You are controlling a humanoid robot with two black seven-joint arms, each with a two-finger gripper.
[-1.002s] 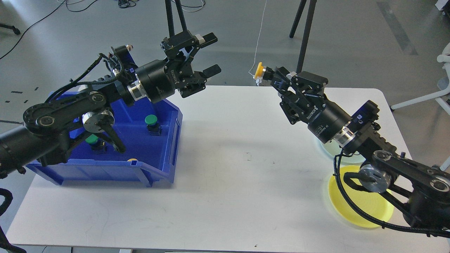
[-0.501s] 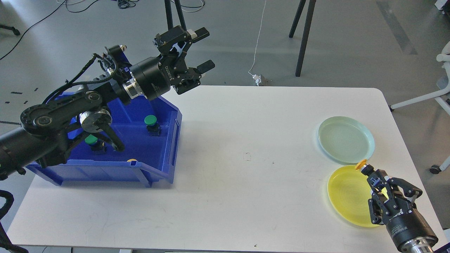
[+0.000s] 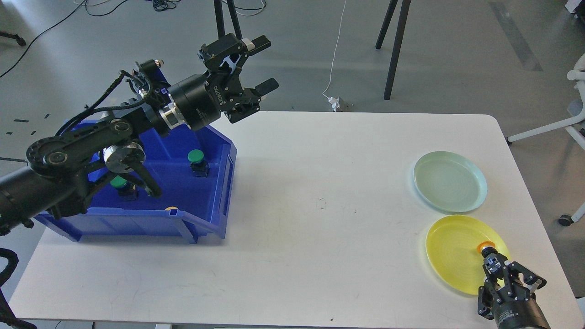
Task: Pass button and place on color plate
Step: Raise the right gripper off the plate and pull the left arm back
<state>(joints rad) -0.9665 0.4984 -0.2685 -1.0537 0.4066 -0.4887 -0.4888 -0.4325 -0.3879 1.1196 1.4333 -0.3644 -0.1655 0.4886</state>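
Note:
A yellow-orange capped button (image 3: 486, 248) is over the right part of the yellow plate (image 3: 452, 256), low on it or touching it. My right gripper (image 3: 491, 262) has opened at the button's dark base, coming in from the bottom right corner. My left gripper (image 3: 264, 63) is open and empty, raised above the table's back left, beside the blue bin (image 3: 215, 214). The bin holds two green buttons (image 3: 196, 156) (image 3: 119, 182), and a small yellow piece (image 3: 172, 209) shows at its front wall.
A pale green plate (image 3: 450, 181) lies just behind the yellow plate near the right edge of the white table (image 3: 320, 205). My left arm lies across the bin. Tripod legs and cables stand on the floor beyond the table.
My right gripper carried the button from mid-air at the table's back down to the yellow plate, then further toward me over the plate. My left gripper drew back slightly left, still open.

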